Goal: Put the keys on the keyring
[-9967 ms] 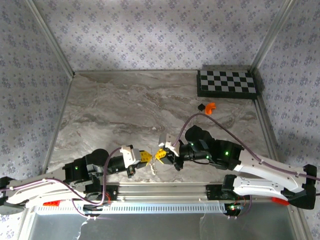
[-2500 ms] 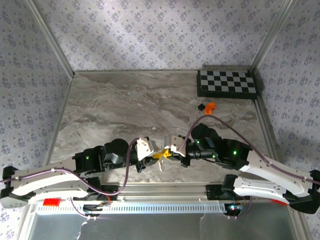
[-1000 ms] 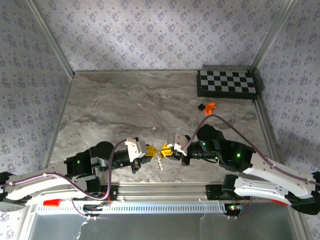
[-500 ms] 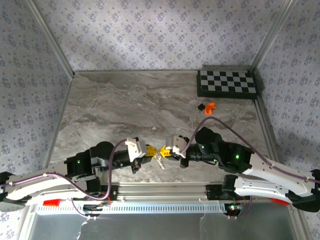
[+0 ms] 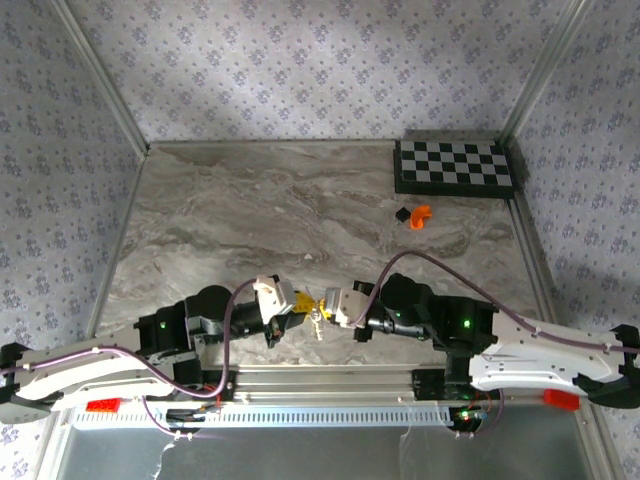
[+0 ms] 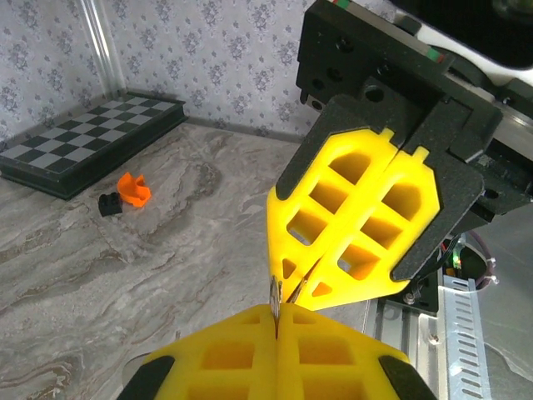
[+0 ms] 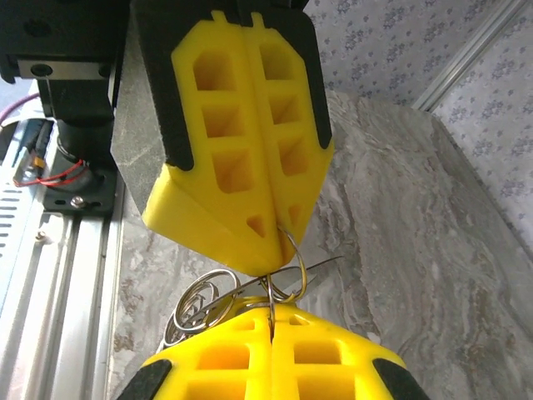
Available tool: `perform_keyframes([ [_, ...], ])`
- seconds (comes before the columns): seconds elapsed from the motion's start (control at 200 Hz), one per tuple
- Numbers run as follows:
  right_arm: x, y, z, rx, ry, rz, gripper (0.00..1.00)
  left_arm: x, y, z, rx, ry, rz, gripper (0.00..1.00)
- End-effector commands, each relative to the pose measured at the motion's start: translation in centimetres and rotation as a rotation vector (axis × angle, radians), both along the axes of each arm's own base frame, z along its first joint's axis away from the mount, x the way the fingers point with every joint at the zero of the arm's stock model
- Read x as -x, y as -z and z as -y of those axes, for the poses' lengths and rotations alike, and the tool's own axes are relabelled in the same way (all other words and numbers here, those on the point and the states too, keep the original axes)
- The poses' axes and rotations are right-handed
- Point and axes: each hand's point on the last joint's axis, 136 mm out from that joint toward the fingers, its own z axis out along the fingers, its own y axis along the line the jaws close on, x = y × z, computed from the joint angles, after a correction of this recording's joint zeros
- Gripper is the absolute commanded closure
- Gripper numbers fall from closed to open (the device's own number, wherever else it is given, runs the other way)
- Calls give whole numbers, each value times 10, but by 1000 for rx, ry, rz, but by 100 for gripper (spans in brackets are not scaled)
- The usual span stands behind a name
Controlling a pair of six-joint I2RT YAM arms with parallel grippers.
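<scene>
Left gripper point(image 5: 296, 302) and right gripper point(image 5: 330, 304) meet tip to tip at 6 o'clock on the marble table point(image 5: 250, 220), by the near edge. Both sets of jaws are pressed closed, yellow pads together. From the right wrist, the keyring point(image 7: 293, 265), a thin silver loop, runs from the left gripper point(image 7: 265, 252) tip down into the right gripper point(image 7: 271, 321) seam, so both pinch it. A silvery cluster point(image 7: 196, 308) hangs off it at 8 o'clock (single keys too small to sort out). The left wrist shows bare wire in both seams. A chessboard point(image 5: 455, 167) sits at 1 o'clock, with an orange piece point(image 5: 421, 214) and a black piece point(image 5: 403, 213) just beside it.
</scene>
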Motion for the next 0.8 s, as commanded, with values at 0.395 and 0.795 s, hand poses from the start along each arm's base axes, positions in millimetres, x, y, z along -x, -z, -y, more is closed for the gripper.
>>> perform_keyframes([
  [0.395, 1, -7, 6, -42, 50, 145, 85, 16, -55, 1, 255, 89, 27, 100],
  [0.795, 29, -71, 34, -315, -44, 39, 62, 31, -57, -3, 296, 169, 53, 100],
])
